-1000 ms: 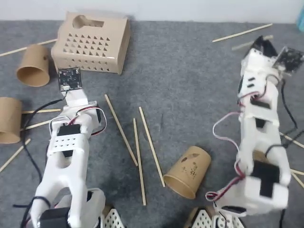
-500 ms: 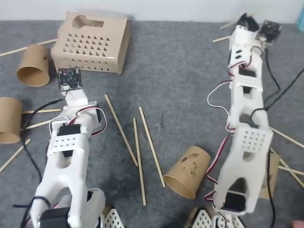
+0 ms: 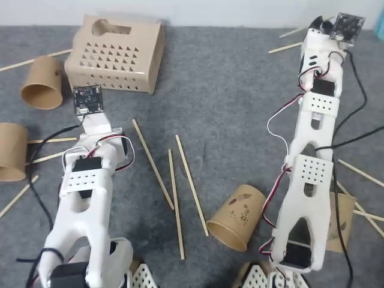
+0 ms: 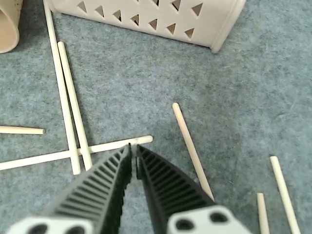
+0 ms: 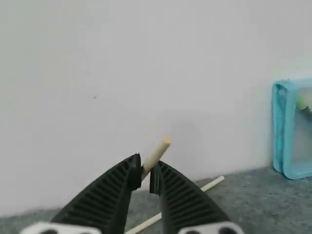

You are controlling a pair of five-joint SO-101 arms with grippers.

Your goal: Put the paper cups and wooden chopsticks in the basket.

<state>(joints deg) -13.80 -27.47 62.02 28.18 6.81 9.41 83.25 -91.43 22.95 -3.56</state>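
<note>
Paper cup point(image 3: 42, 83) on its side just left of basket point(image 3: 117, 54), second cup point(image 3: 12, 151) farther left and nearer arms; both outside basket, likely to roll if nudged. In front of basket, left pincer point(image 4: 132, 148) together, empty, tips low over crossed chopsticks point(image 4: 74, 107) on surface point(image 3: 240, 90); blunt descent could scatter them. Third cup point(image 3: 239, 216) well right of basket. Far right of basket, right pincer point(image 5: 145, 170) raised, clamped on chopstick point(image 5: 157, 153); thin bite, so stick may pivot, slip, or catch basket wall.
</note>
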